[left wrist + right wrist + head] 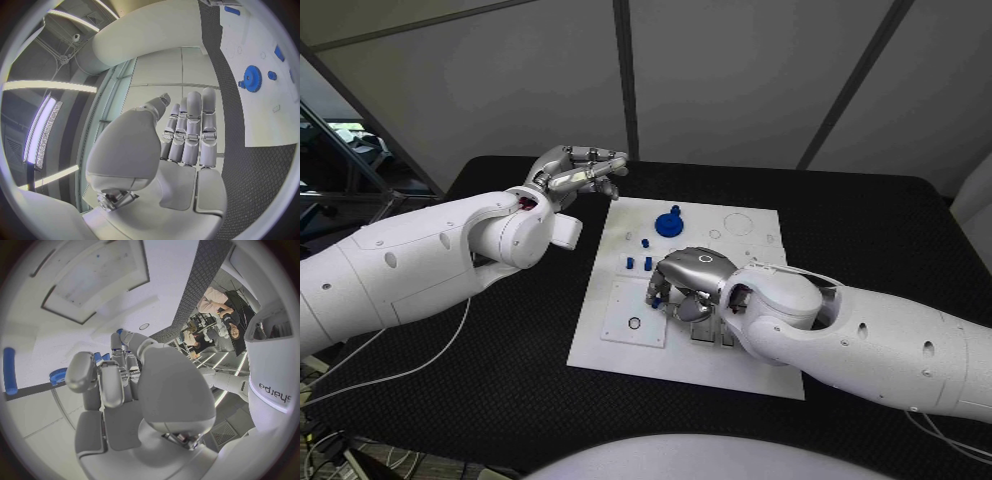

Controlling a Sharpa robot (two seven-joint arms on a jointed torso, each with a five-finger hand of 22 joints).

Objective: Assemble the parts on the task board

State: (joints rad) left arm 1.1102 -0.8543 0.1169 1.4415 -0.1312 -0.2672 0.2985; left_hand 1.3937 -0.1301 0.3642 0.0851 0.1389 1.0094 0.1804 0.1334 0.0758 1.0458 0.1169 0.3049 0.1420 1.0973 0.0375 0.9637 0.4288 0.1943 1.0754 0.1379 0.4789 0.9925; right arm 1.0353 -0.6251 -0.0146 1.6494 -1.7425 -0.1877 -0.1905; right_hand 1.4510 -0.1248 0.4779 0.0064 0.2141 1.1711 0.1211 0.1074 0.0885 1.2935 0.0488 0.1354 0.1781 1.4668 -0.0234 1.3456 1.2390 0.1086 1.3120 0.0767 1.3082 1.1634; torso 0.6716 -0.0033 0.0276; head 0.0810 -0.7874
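Note:
The white task board lies in the middle of the black table. A blue gear stands near its far edge, with three small blue pegs just in front of it. My right hand hovers low over the board's middle, fingers curled down, and pinches a small blue part at its fingertips. The right wrist view shows blue at those fingertips, the gear and a long blue peg. My left hand is raised beyond the board's far left corner, holding nothing, fingers straight. The gear lies on the board to the right of that hand.
A small white sub-plate with a ring sits at the board's near left. Grey slotted fittings lie under my right wrist. Black table surrounds the board, and grey wall panels stand behind it.

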